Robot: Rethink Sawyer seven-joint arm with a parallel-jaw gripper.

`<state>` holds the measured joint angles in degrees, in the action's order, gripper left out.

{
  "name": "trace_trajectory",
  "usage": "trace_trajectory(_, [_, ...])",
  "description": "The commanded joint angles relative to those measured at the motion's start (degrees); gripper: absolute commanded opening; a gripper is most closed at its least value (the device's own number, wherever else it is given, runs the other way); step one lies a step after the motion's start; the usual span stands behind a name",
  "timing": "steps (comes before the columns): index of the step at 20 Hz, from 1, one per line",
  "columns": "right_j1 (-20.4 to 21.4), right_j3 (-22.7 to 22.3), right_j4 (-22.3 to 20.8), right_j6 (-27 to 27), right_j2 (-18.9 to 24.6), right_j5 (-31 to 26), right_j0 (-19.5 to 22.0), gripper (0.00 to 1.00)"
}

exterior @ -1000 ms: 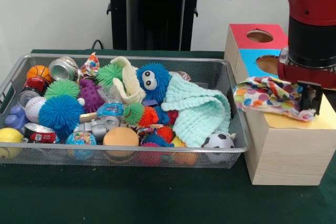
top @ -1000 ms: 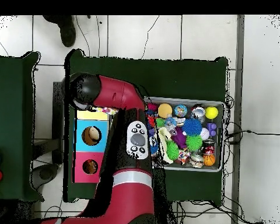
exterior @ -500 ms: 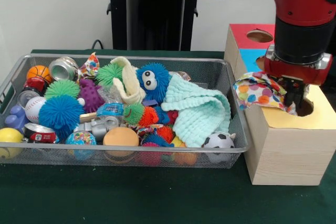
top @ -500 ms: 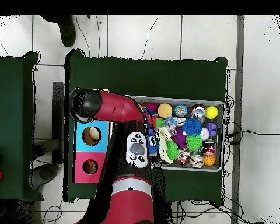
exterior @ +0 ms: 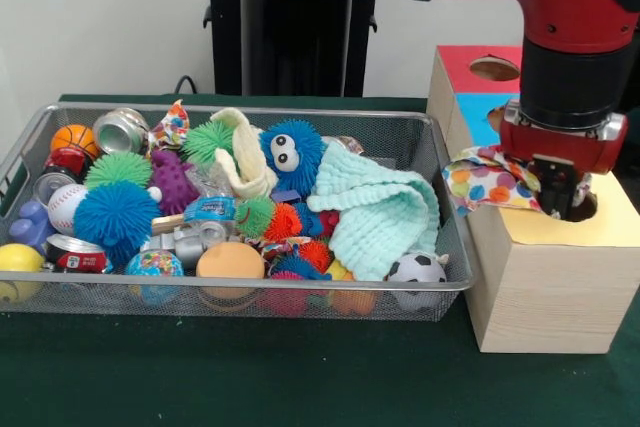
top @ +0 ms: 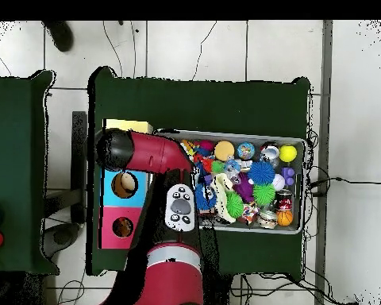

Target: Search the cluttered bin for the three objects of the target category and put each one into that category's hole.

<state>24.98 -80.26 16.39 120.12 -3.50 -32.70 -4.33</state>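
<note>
The end effector (exterior: pixel 565 202) hangs over the yellow section of the wooden box (exterior: pixel 545 287), right at the yellow hole (exterior: pixel 585 209), with its tips low against the opening. It is closed on a polka-dot cloth (exterior: pixel 490 179) — the fabric bunches under the red wrist and trails toward the bin, draping over the box's top edge. The cloth is partly on the yellow top, partly down inside the hole. Behind it on the same box sit a blue section and a red section, the red hole (exterior: pixel 495 69) plainly open.

The wire bin (exterior: pixel 250 292) stands just beside the box on the green bench (exterior: pixel 230 377), full of clutter: a mint-green cloth (exterior: pixel 385 212) heaped at the end nearest the box, a cream cloth (exterior: pixel 243 152) folded beside a blue fuzzy toy with eyes (exterior: pixel 290 154), and another patterned cloth (exterior: pixel 172 125) poking up at the far rim. A small soccer ball (exterior: pixel 417 269) lies against the near wire wall.

From overhead, the red arm (top: pixel 150 152) covers the box's yellow end, hiding the grip.
</note>
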Motion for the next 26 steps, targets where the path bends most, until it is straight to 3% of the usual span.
trace_trajectory(1, [-7.47,-4.97,-5.48,5.57,0.62,8.47,-1.21,0.0])
trace_trajectory(7, [-10.91,-2.69,-5.98,7.51,-1.99,14.06,-3.16,0.0])
trace_trajectory(12, [-12.45,-1.45,-4.9,8.75,-4.37,14.4,-5.1,0.0])
trace_trajectory(23, [-13.14,-3.01,-4.75,7.37,-0.98,21.98,-3.23,0.0])
trace_trajectory(26, [-14.21,-1.72,-4.16,9.51,-4.29,23.75,-5.72,0.0])
